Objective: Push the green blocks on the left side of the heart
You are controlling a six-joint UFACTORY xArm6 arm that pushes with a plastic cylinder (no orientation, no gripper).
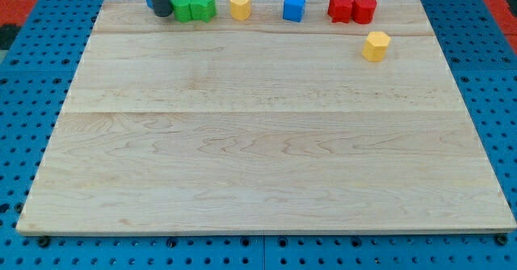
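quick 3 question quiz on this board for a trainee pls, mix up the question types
1. True or false: the rod's tip is at the view's left of the green blocks.
2. Which block lies nearest the view's right of the yellow heart? A red star B blue block C yellow hexagon
3. Fill in: the yellow hexagon block lies below the two ___ blocks.

Key: 1 true. 2 B, the blue block. 3 red.

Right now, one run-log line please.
my tip touching green blocks' left | yellow heart block right of greens, small gap | wooden board
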